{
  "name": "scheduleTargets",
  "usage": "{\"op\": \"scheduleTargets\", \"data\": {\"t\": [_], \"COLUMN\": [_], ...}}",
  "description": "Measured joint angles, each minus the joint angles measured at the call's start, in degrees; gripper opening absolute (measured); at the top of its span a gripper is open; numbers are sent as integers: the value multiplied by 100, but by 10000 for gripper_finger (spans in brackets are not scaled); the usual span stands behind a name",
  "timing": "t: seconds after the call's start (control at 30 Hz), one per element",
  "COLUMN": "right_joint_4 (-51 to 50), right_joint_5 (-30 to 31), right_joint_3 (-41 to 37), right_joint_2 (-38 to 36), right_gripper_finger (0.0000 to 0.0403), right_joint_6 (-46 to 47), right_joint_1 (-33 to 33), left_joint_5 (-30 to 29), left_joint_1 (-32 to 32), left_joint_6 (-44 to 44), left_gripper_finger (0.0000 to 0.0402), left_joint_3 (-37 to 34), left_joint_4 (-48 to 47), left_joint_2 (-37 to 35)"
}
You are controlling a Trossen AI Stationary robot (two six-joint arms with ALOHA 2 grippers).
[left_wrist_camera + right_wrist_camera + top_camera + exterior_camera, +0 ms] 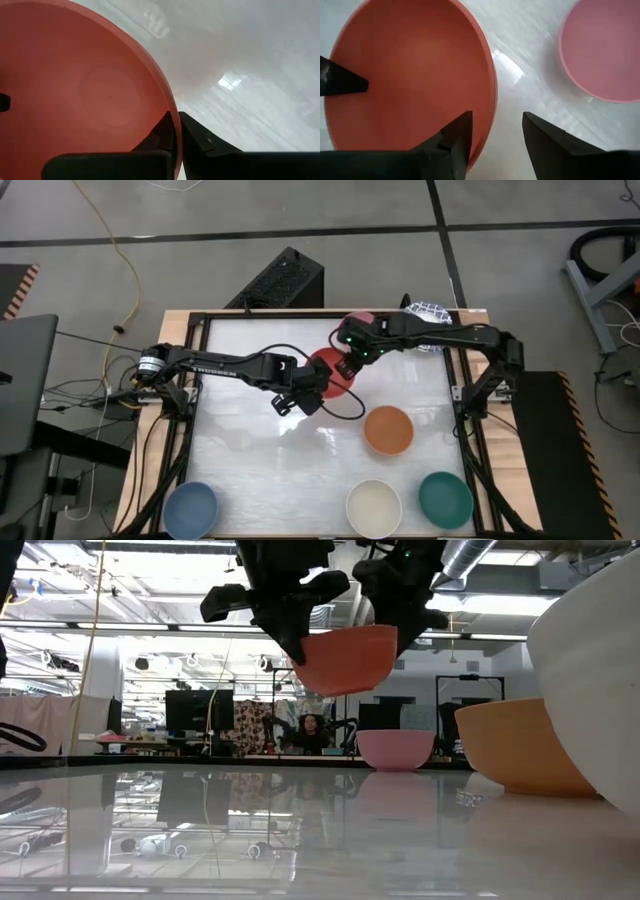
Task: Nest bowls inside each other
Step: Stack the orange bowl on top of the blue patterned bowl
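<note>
A red bowl [345,658] hangs in the air over the middle of the table, mouth up. My left gripper [305,385] is shut on its left rim. My right gripper [495,117] stands open at the bowl's right rim [490,95]. One finger [457,132] is inside the bowl and the other [545,135] outside, and no touch shows. A pink bowl [600,50] rests on its base on the table just beyond. Orange [388,430], blue [190,508], cream [373,507] and teal [445,498] bowls rest on their bases nearer the front edge. My left gripper holds the red bowl by its rim [172,107], one finger [157,137] inside the bowl and the other [205,142] against the outer wall. The fingers slant down from the table's left. The bowl is lifted clear of the table, nearly level.
A white bowl with a blue pattern [425,310] sits at the far right corner, behind my right arm. Bare tabletop [250,460] lies between the raised bowl and the front row. A black box [285,280] stands on the floor beyond the far edge.
</note>
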Motion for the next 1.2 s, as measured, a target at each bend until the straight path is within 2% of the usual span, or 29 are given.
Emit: {"op": "scheduleTargets", "data": {"t": [0.27, 0.6, 0.87, 1.07, 1.2], "right_joint_4": [50, 24, -32, -19, 18], "right_joint_5": [-4, -71, -87, -154, -162], "right_joint_3": [0, 0, 0, 0, -1], "right_joint_2": [64, 66, 66, 66, 64], "right_gripper_finger": [149, 15, 13, 12, 12], "right_joint_6": [3, 68, 172, 130, 171], "right_joint_1": [2, -14, -11, 6, -3], "left_joint_5": [-11, -35, -23, -76, -555], "left_joint_1": [0, 0, -6, -65, -143], "left_joint_6": [47, 302, 143, 6, -121], "left_gripper_finger": [0, 0, 12, 61, 94], "left_joint_3": [-44, -44, -44, -46, -50], "left_joint_4": [-114, -97, -74, -87, -99], "left_joint_2": [6, 7, 6, 5, 5]}}
